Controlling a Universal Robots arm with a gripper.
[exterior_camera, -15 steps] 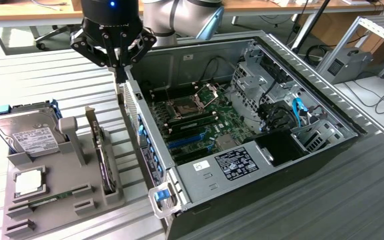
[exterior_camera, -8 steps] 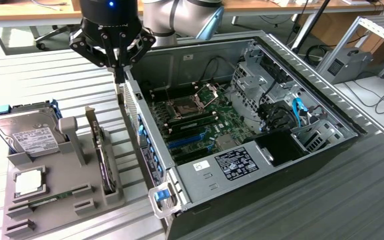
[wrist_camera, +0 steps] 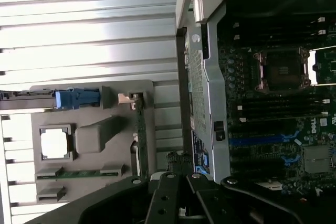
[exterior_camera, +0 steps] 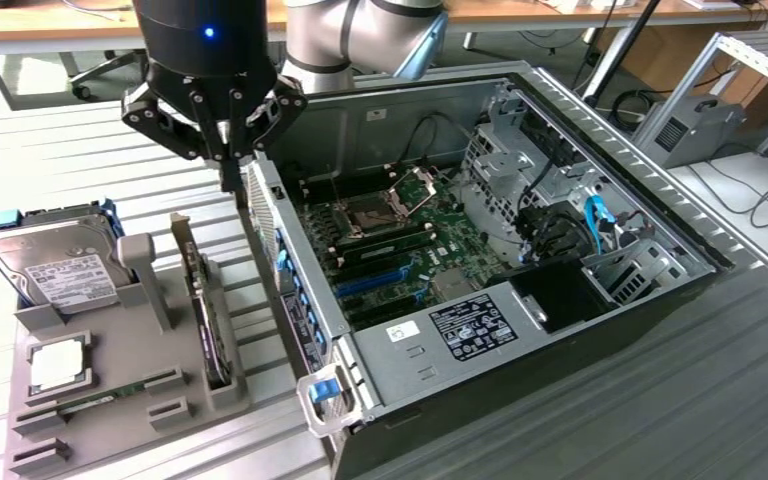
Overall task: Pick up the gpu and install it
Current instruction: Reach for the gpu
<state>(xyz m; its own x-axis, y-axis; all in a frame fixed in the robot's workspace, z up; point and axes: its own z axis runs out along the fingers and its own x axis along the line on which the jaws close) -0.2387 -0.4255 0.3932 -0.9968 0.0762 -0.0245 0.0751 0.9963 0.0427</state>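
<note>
A ribbed metal table (exterior_camera: 77, 160) carries a grey fixture tray (exterior_camera: 107, 440), where the gpu (exterior_camera: 205, 320) stands on edge, its long axis parallel to the wall of the open computer case (exterior_camera: 384, 365). The gripper (exterior_camera: 231, 178) hangs above the card's far end, just to the exterior view's right of it, with fingers pressed together and empty. The case wall is just beside the gripper, and the hard drive (exterior_camera: 57, 265) flanks the card's other side.

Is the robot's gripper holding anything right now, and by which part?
Nothing is held. The gripper is shut and empty, and the gpu stands on edge in the gray holder beside the computer case.
</note>
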